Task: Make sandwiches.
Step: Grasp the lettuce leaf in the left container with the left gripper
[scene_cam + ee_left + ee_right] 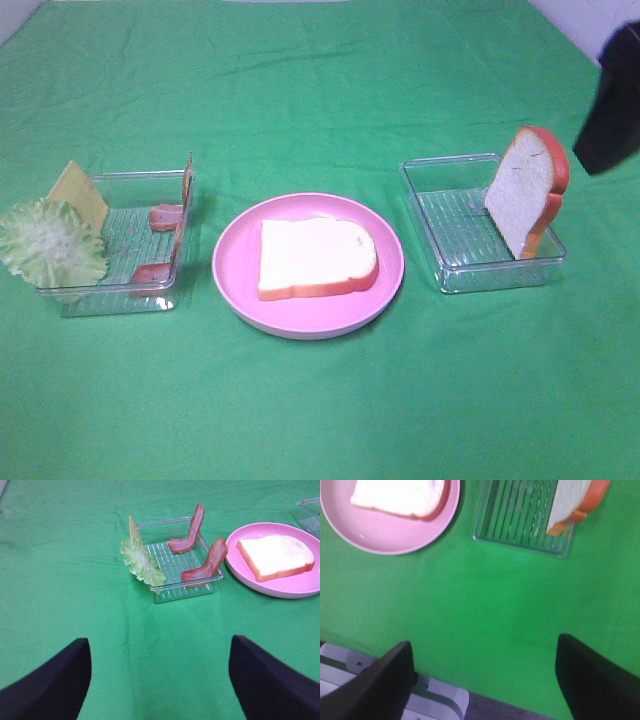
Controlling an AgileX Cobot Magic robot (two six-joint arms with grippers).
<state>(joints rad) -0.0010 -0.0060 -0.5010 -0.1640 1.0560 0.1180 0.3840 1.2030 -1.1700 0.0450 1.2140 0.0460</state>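
One bread slice (315, 258) lies flat on the round pink plate (240, 285) in the middle. A second bread slice (525, 190) stands upright in the clear right tray (450, 270). The clear left tray (120, 300) holds pale green lettuce (50, 240), a yellow cheese square (80, 190) and two bacon strips (165, 215). In the left wrist view my left gripper (160, 680) is open and empty, well short of the lettuce (142, 562) and bacon (207, 562). My right gripper (482, 680) is open and empty, away from the plate (385, 537) and the upright slice (572, 500).
Green cloth (320, 410) covers the table. My right arm (612, 100) shows as a dark shape at the far right edge. The right wrist view shows the table's edge and a grey-white base (395, 700) under the gripper.
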